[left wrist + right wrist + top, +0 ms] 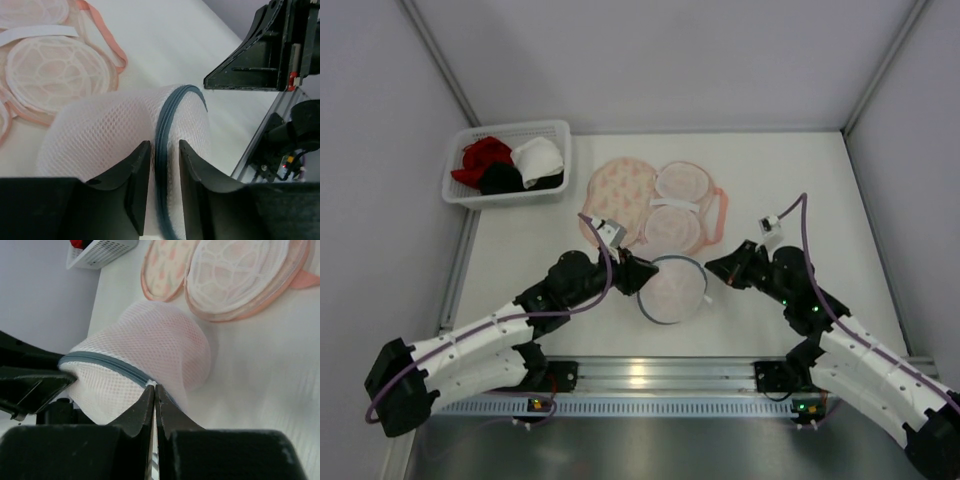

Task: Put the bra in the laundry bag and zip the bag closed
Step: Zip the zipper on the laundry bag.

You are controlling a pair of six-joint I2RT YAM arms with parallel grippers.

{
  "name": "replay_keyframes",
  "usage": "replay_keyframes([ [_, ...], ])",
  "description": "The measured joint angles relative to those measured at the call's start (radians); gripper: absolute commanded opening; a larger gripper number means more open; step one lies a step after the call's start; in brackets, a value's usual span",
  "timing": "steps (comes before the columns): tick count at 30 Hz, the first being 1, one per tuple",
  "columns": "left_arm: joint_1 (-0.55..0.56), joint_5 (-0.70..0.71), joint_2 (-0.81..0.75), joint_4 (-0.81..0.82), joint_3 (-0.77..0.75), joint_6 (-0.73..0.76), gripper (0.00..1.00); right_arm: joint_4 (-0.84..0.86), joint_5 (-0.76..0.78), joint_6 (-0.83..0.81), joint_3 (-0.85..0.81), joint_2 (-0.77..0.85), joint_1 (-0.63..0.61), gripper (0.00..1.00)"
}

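Pink showing through the white mesh laundry bag on the surface suggests the bra is inside. The left end effector narrowly straddles the zip rim; the right end effector is pinched closed there. Zipping likely remains.

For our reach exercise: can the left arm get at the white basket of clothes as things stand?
Probably not yet: the left gripper is straddling the zip rim of the mesh bag, so it must move clear first. The table toward the basket looks free.
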State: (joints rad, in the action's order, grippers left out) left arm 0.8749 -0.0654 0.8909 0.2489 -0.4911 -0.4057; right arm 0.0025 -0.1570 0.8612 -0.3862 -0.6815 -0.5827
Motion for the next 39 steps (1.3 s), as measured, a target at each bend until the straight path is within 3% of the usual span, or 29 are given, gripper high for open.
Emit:
replay_keyframes([
  [1, 0.001, -0.001, 0.0, 0.002, 0.008, -0.003, 0.58, -0.011, -0.001, -0.007, 0.001, 0.005, 0.0, 0.0],
  [2, 0.002, -0.002, 0.001, -0.002, 0.01, -0.002, 0.98, -0.019, 0.002, -0.016, 0.001, 0.007, 0.0, 0.0],
  [6, 0.002, -0.027, 0.02, -0.087, -0.069, 0.061, 0.98, -0.042, 0.003, -0.073, -0.001, -0.005, 0.0, 0.0],
  [10, 0.002, -0.092, 0.133, -0.265, -0.321, 0.222, 0.98, -0.067, -0.002, -0.146, -0.015, -0.041, 0.0, 0.0],
  [14, -0.003, -0.169, 0.307, -0.405, -0.578, 0.403, 0.98, -0.088, -0.011, -0.208, -0.05, -0.055, 0.0, 0.0],
  [24, -0.032, -0.344, 0.772, -0.84, -1.014, 0.743, 0.98, -0.116, -0.028, -0.29, -0.094, -0.051, 0.0, 0.0],
  [31, -0.039, -0.447, 0.847, -0.977, -1.064, 0.835, 0.98, -0.118, -0.032, -0.294, -0.095, -0.045, 0.0, 0.0],
  [39, -0.038, -0.572, 0.897, -1.009, -1.064, 0.85, 0.98, -0.118, -0.037, -0.293, -0.095, -0.04, 0.0, 0.0],
])
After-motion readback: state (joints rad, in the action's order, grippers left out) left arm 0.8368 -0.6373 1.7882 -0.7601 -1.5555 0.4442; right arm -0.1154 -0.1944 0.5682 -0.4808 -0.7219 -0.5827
